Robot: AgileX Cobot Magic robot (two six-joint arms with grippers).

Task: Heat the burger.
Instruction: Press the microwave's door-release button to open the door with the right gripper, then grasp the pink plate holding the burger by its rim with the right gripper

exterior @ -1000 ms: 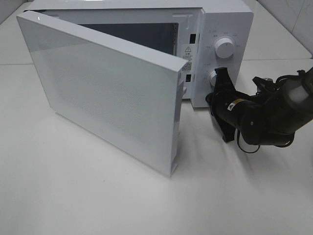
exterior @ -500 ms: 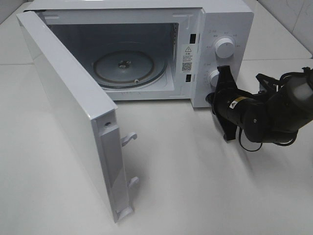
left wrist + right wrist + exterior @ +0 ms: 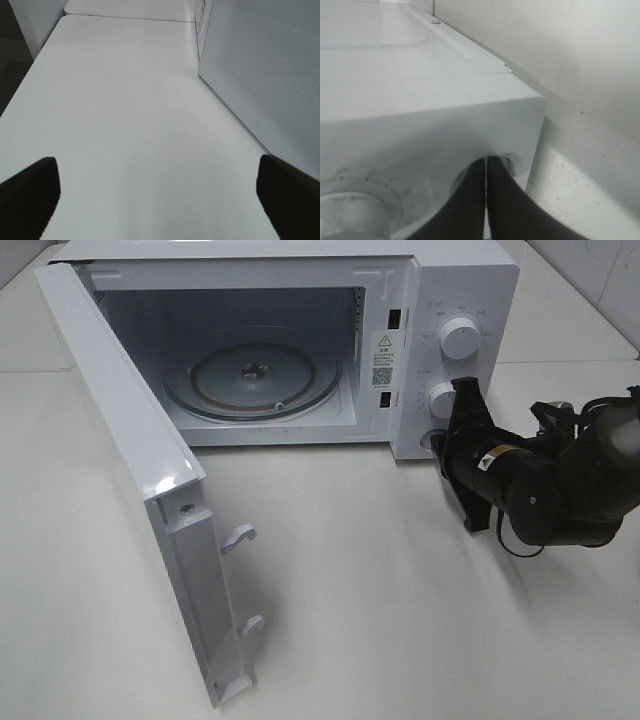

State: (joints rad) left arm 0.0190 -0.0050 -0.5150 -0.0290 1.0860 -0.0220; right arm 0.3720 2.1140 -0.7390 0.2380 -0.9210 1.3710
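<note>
High view alone shows the turntable point(image 3: 250, 375) in the microwave point(image 3: 455, 280). At its panel the right fingers point(image 3: 465, 200) press together; left fingers point(image 3: 27, 192) wide over the bench point(image 3: 125, 125).

white table point(image 3: 420, 640), plain and matte, seen from high up; a seam crosses it on either side of the microwave, dividing a near slab from a far one. white microwave point(image 3: 470, 280) stands directly on the table toward the far side, its front facing the near edge. its door point(image 3: 130, 440) is swung wide open at the left, over the table surface. left wrist view: the same table point(image 3: 115, 125), with the door's perforated panel alongside.
</note>
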